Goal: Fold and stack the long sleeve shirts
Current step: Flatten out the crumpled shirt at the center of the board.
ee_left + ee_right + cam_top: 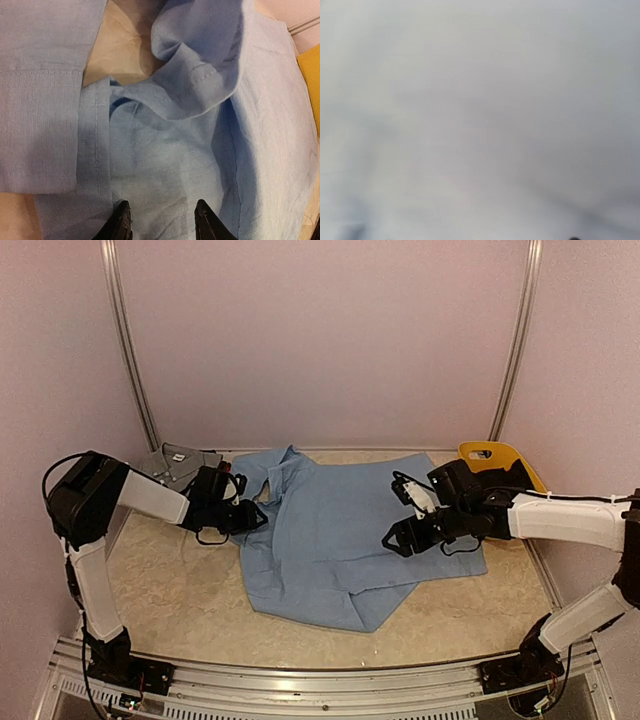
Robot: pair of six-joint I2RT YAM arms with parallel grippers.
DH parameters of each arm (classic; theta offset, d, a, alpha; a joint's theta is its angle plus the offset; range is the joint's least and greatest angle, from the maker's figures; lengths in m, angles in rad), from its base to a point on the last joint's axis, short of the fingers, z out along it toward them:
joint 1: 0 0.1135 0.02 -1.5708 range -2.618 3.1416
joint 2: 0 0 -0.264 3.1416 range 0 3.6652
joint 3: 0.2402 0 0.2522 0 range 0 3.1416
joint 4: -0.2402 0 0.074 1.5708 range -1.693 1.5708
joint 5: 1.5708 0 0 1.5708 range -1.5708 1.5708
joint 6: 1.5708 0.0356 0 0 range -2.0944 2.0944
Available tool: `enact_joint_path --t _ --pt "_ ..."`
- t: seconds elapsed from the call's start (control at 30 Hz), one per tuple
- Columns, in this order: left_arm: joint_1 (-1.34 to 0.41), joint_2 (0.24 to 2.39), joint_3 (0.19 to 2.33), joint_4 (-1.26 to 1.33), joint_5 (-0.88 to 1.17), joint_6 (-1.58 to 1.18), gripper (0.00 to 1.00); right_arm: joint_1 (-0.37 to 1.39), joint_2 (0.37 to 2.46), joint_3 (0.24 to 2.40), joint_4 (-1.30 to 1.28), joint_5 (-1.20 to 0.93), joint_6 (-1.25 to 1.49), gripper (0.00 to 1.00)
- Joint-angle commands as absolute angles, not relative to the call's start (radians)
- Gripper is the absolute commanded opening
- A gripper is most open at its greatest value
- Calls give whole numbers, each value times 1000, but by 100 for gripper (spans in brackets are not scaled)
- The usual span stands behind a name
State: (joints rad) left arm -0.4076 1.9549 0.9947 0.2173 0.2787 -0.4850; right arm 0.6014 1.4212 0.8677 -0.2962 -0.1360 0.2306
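From the top view, we've got the light blue shirt (330, 540) spread across the middle of the table (170, 580), collar toward the back wall and the bottom hem folded up a bit at the near edge. The grey shirt (178, 462) sits folded in the back-left corner with its white neck label facing up. A yellow basket (495, 455) pokes out behind the right arm. The left gripper (252, 512) is right at the blue shirt's left edge, near the collar. The right gripper (400, 512) is over the shirt's right side with its jaws spread wide and nothing clamped that we can make out.

In the left wrist view, the left gripper (162, 220) has its two black fingers (121, 222) parted, with flat blue cloth (165, 165) showing between them and a stitched flap curling up ahead. There's a bit of bare table (120, 45) at top left and a yellow basket (310, 85) edge on the right.

The right wrist view is just a pale blur, so we can't tell anything from it.
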Motion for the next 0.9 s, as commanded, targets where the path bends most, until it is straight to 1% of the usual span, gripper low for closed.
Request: enact_joint_path --t 0.0,0.13,0.27,0.47,0.53,0.57,0.6,0.67,0.73,0.77,0.83,0.87 --pt "-420 1897 932 174 238 -479 40 766 1393 798 -209 -264 289 73" --pt "-424 1861 898 177 204 -481 40 924 1416 732 -105 -270 344 77" --pt "-405 1852 923 142 185 -470 40 1043 1466 708 -61 -235 375 80" --pt "-403 1828 909 157 180 -477 39 1114 1548 698 -41 -214 397 81" --pt "-404 1816 906 184 209 -480 40 1121 1579 699 -41 -209 396 78" --pt "-405 1808 902 203 229 -480 42 1123 1592 702 -40 -209 394 76" --pt "-405 1796 896 232 267 -481 44 1125 1605 705 -38 -212 393 71" --pt "-406 1760 877 302 333 -482 50 1129 1624 709 -21 -236 394 56" --pt "-408 1722 857 366 380 -479 56 1130 1630 715 -6 -263 400 35" --pt "-408 1690 840 401 402 -476 58 1131 1626 718 -2 -278 404 22" --pt "-413 1640 791 481 433 -476 62 1131 1601 729 -2 -314 418 2" --pt "-418 1614 749 540 448 -478 63 1131 1585 738 -2 -336 432 0"
